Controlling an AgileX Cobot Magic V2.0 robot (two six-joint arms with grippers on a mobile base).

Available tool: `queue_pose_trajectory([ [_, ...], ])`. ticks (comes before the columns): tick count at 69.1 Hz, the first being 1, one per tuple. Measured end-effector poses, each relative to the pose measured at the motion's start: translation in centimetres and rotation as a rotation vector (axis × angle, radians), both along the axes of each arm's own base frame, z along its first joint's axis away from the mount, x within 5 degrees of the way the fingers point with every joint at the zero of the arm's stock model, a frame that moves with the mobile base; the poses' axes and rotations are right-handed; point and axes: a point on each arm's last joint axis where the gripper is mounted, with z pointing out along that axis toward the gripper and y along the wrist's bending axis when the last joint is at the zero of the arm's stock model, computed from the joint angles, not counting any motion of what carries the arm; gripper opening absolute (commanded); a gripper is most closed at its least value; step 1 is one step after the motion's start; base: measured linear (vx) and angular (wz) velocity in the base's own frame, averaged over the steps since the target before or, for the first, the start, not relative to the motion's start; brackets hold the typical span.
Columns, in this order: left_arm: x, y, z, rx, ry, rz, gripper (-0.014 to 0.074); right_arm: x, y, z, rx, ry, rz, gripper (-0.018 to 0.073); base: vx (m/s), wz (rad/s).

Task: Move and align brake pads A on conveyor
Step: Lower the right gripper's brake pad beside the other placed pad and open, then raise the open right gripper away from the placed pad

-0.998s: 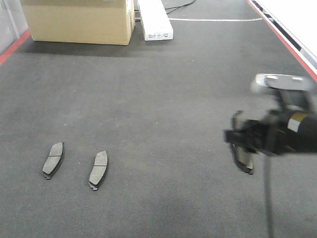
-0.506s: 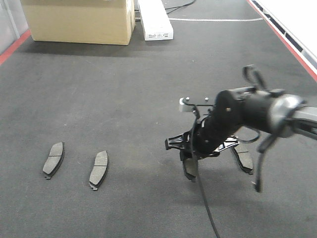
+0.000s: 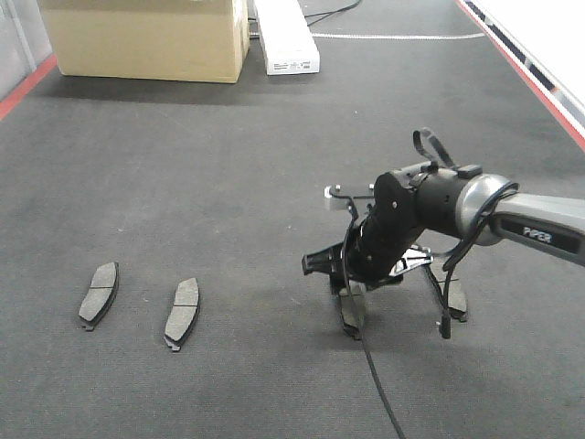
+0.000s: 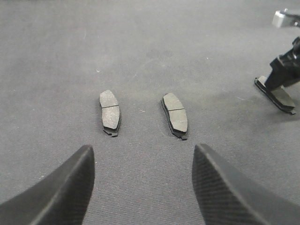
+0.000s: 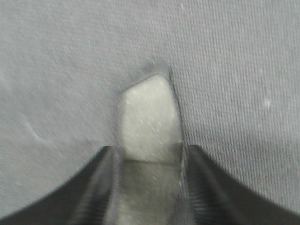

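Two brake pads A lie side by side on the dark conveyor belt (image 3: pixel 274 183), one at the left (image 3: pixel 99 294) and one beside it (image 3: pixel 182 313); the left wrist view shows the same two pads (image 4: pixel 110 111) (image 4: pixel 175 114). My right gripper (image 3: pixel 350 306) is shut on a third pad (image 5: pixel 149 119), holding it low at the belt, right of the pair. A further pad (image 3: pixel 454 298) lies just right of that arm. My left gripper (image 4: pixel 143 187) hovers open in front of the pair, nothing between its fingers.
A cardboard box (image 3: pixel 146 37) and a long white box (image 3: pixel 286 37) stand at the belt's far end. Red side rails (image 3: pixel 20 90) (image 3: pixel 528 78) run along both edges. A black cable (image 3: pixel 377 389) trails from the right arm.
My right arm has swung left from the right side of the belt with a pad in its gripper, then come down close to the belt. One pad stays behind at the right.
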Motion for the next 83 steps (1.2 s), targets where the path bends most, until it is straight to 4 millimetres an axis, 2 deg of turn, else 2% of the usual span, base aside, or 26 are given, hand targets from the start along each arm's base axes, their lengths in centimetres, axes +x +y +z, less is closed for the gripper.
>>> queue_pose_trajectory([
  [5, 0.0, -0.1, 0.0, -0.009, 0.004, -0.002, 0.0449, -0.1, -0.2, 1.1, -0.002, -0.033, 0.006, 0.0395, 0.0, 0.0],
  [16, 0.0, -0.1, 0.0, -0.016, 0.003, -0.004, 0.0449, -1.5, -1.1, 6.2, 0.004, -0.162, 0.024, 0.0382, 0.0, 0.0],
  [22, 0.0, -0.1, 0.0, -0.017, 0.002, -0.005, 0.0449, -3.3, -2.2, 8.9, -0.004, -0.233, 0.037, 0.038, 0.0, 0.0],
  [34, 0.0, -0.1, 0.1, -0.022, -0.012, -0.007, 0.0449, -7.9, -4.4, 12.6, 0.009, -0.363, 0.051, 0.038, 0.0, 0.0],
  [57, 0.2, -0.3, 0.6, -0.041, -0.069, -0.018, 0.0449, -18.6, -9.2, 15.9, 0.091, -0.609, 0.052, 0.038, 0.0, 0.0],
  [73, 0.3, -0.4, 0.9, -0.05, -0.094, -0.023, 0.0449, -25.8, -12.3, 15.9, 0.154, -0.777, 0.043, 0.038, 0.0, 0.0],
  [83, 0.3, -0.4, 0.9, -0.051, -0.096, -0.024, 0.0444, -29.5, -13.9, 15.4, 0.192, -0.887, 0.039, 0.038, 0.0, 0.0],
])
